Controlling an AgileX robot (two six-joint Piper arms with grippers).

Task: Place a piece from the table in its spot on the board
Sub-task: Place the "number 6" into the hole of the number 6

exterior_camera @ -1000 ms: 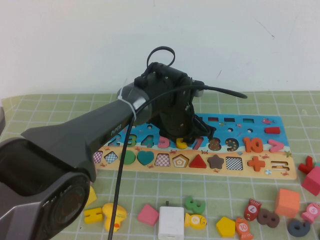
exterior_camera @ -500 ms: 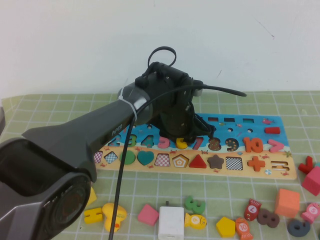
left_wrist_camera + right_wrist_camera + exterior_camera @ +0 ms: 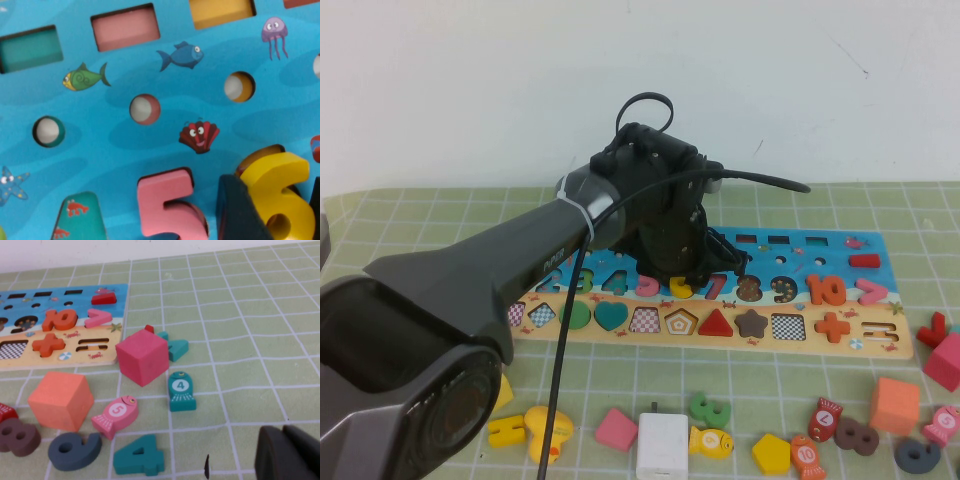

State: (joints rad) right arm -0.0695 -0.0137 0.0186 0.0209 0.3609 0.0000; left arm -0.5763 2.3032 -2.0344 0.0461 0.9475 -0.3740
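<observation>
**Left wrist view: yellow 6 held at its slot, not yet seated**

Left wrist view puts the piece (image 3: 277,192), the yellow numeral 6, at the lower right of the frame, tilted rather than flat, with a dark finger (image 3: 240,212) of the left claw (image 3: 698,282) pressed against its side; the claw is clamped on the piece; the pink 5 (image 3: 167,205) sits just beside it at lower centre, already in its recess; above them the blue field of the board (image 3: 125,145) shows round holes and coloured rectangular cut-outs.

High view places the left claw over the middle of the board's numeral row, centre of the frame, the arm hiding most of the contact; the 7 (image 3: 717,286) and the later digits run on to the right; loose pieces lie along the lower edge on the surface (image 3: 420,215), the green 3 (image 3: 711,408) among them.

Right claw (image 3: 287,455) shows only as dark fingertips at the lower right of its own view, over the surface near the board's right end; it is shut, with nothing in it.

Risks, as I judge them: a tilted 6 may ride on the slot's rim instead of dropping in; letting go too soon could leave it propped on an edge; pressing while askew might jam it or shift the board.
</observation>
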